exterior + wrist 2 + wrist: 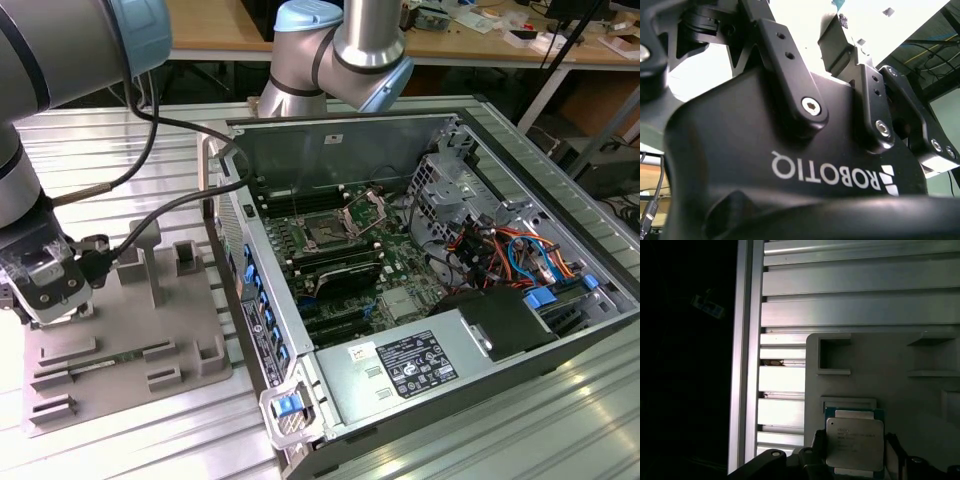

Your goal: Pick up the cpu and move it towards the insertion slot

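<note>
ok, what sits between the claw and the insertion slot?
In the exterior view, from the claw: the grey tray with raised blocks, then the computer case's side wall, then the insertion slot.

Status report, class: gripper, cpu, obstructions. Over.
Gripper low over grey tray, holding cpu. Cpu not yet at insertion slot. Case wall stands between.

Ribbed aluminium tabletop (80, 135) — wooden desks (210, 30) behind, cluttered, evenly lit.

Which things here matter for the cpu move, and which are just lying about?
Job: cpu, pincer closed on it; insertion slot on the green board.
Lying about: grey tray under the cpu; memory slots; power supply; coloured cables.
</note>
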You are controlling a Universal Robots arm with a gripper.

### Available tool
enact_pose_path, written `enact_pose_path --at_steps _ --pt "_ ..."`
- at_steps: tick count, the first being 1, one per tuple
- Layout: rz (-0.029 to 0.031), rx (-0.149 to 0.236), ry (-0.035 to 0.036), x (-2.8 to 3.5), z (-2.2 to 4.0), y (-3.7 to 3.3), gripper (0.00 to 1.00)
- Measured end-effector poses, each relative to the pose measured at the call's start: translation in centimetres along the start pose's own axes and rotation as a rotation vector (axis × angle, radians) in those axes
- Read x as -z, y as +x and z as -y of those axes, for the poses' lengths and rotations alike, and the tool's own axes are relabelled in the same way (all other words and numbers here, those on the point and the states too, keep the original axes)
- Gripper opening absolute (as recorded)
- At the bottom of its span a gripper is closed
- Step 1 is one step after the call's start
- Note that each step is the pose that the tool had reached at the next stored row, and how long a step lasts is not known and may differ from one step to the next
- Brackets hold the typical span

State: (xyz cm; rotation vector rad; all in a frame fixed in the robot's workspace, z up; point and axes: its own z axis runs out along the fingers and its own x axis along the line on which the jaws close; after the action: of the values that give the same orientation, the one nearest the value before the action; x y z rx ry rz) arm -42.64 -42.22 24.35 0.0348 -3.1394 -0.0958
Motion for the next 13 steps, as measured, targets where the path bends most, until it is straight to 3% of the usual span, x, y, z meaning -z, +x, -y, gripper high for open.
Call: enact_pose_path --at_steps 13 --pt "0.0 0.0 0.0 0.47 -0.03 0.0 0.55"
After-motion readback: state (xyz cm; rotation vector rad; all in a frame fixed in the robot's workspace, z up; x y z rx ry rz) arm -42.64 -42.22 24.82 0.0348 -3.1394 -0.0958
